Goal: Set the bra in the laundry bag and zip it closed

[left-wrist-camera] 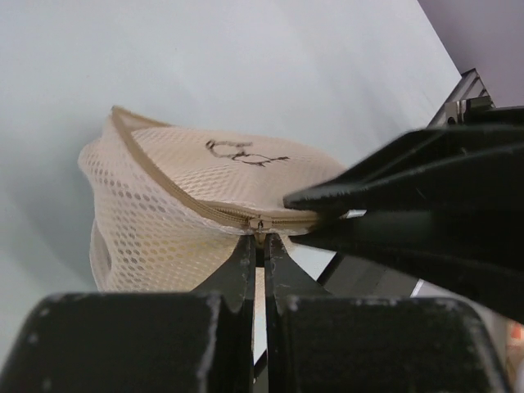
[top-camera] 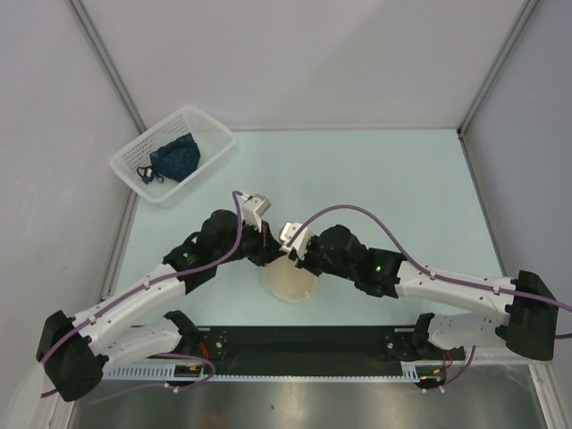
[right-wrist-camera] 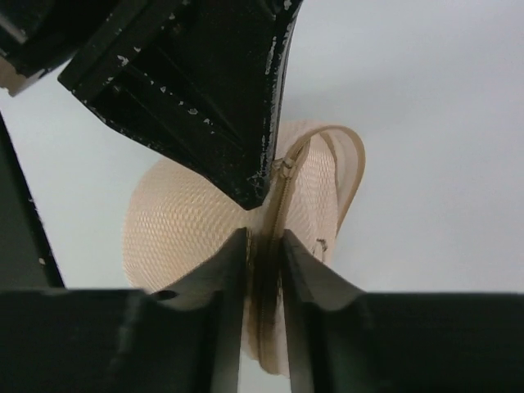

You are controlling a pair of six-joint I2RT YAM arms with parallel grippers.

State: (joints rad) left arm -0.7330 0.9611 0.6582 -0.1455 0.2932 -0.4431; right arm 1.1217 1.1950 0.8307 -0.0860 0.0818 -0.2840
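Note:
The laundry bag (top-camera: pixel 288 281), a cream mesh drum, is held up off the table by both grippers. In the left wrist view the laundry bag (left-wrist-camera: pixel 164 205) shows its lid with the dark bra drawing and a zip running along its edge. My left gripper (left-wrist-camera: pixel 259 240) is shut on the zip pull (left-wrist-camera: pixel 260 223). My right gripper (right-wrist-camera: pixel 264 237) is shut on the bag's zip seam (right-wrist-camera: pixel 274 205), pinching the mesh edge of the laundry bag (right-wrist-camera: pixel 180 229). In the top view the left gripper (top-camera: pixel 271 246) and right gripper (top-camera: pixel 295 255) meet over the bag. The yellow bra is not in view.
A white slatted basket (top-camera: pixel 210 134) with a dark blue garment (top-camera: pixel 174 158) stands at the back left. Grey walls close off the left, back and right. The black base rail (top-camera: pixel 304 344) runs along the near edge.

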